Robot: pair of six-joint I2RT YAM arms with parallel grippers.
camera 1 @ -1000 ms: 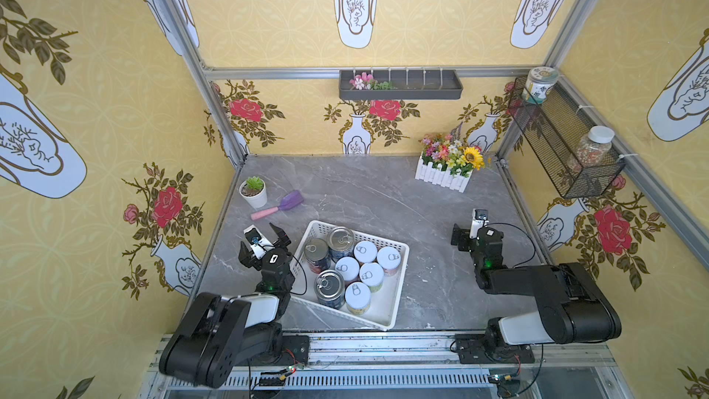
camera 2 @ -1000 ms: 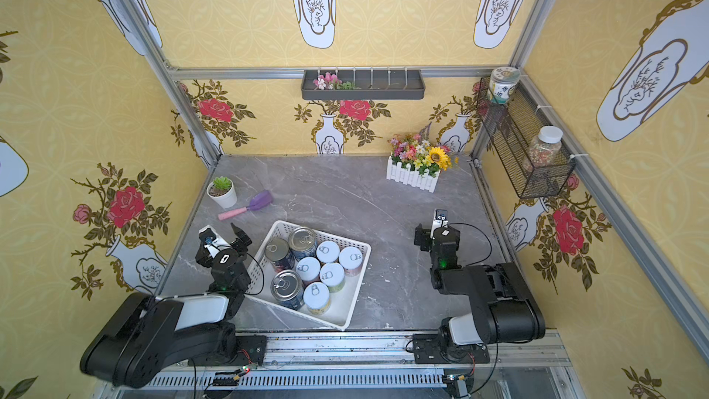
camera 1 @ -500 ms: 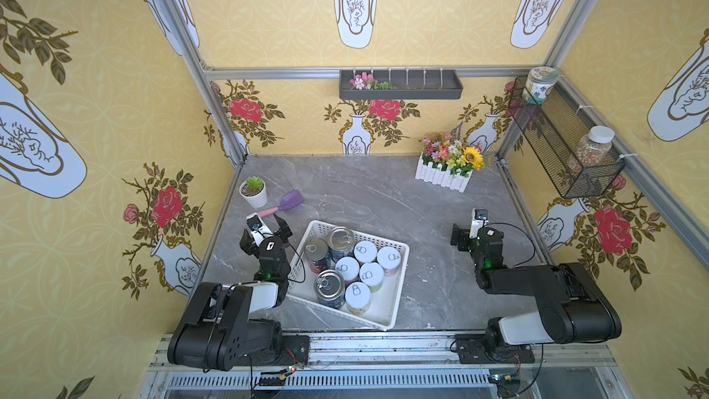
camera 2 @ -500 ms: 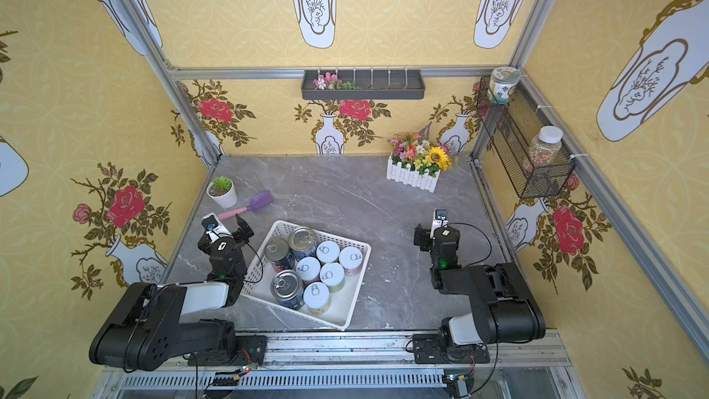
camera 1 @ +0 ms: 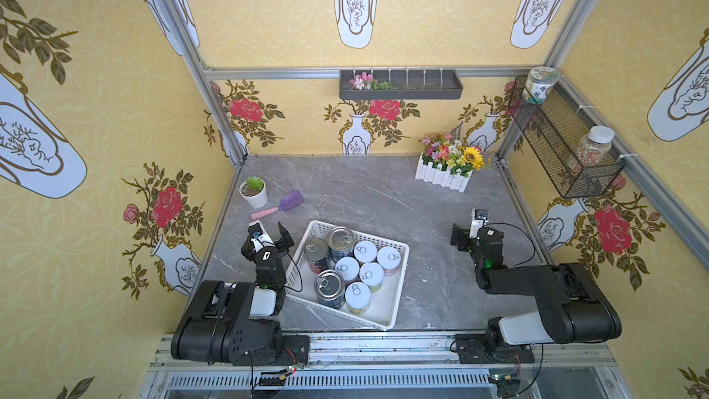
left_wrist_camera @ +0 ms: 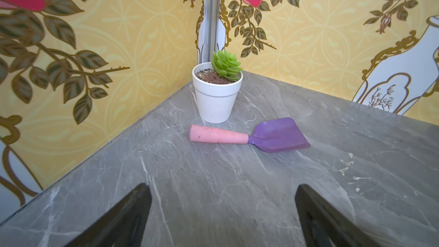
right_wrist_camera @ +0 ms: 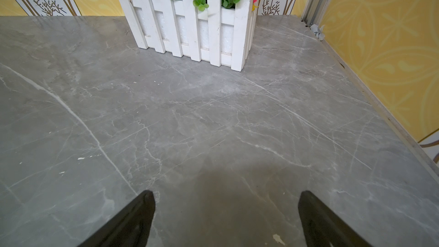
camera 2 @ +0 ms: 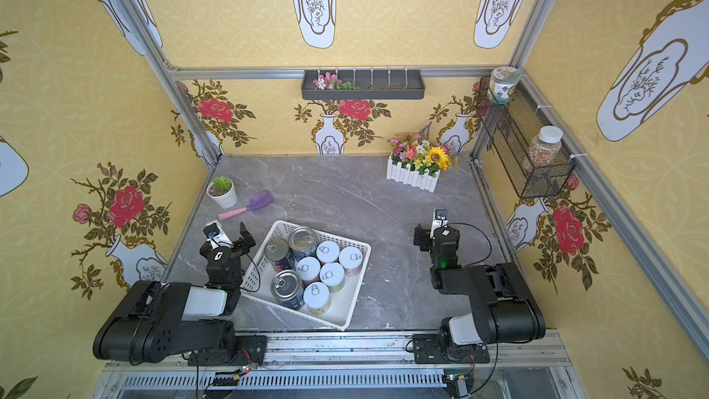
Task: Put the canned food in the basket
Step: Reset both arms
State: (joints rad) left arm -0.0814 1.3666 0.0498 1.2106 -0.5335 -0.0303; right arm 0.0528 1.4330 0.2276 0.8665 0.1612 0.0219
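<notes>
The white basket (camera 1: 383,310) (camera 2: 343,307) sits on the grey table near its front edge, seen in both top views. All the canned food that shows stands upright inside it. Three are taller, silver-topped cans (camera 1: 329,282) (camera 2: 287,284). Beside them are several shorter, white-lidded cans (camera 1: 365,251) (camera 2: 328,250). My left gripper (camera 1: 270,234) (camera 2: 230,234) (left_wrist_camera: 222,187) is just left of the basket, open and empty over bare table. My right gripper (camera 1: 466,230) (camera 2: 427,230) (right_wrist_camera: 226,193) is well to the right of the basket, open and empty.
A potted succulent (camera 1: 253,191) (left_wrist_camera: 217,91) and a purple scoop (camera 1: 280,205) (left_wrist_camera: 261,136) lie at the far left. A white fence flower box (camera 1: 447,168) (right_wrist_camera: 190,24) stands at the far right. A black wire basket (camera 1: 564,147) with jars hangs on the right wall. A dark tray (camera 1: 401,84) is on the back wall.
My left arm has drawn back a little and its gripper has moved slightly to the right, beside the basket's left rim. The right arm and the cans have not moved.
</notes>
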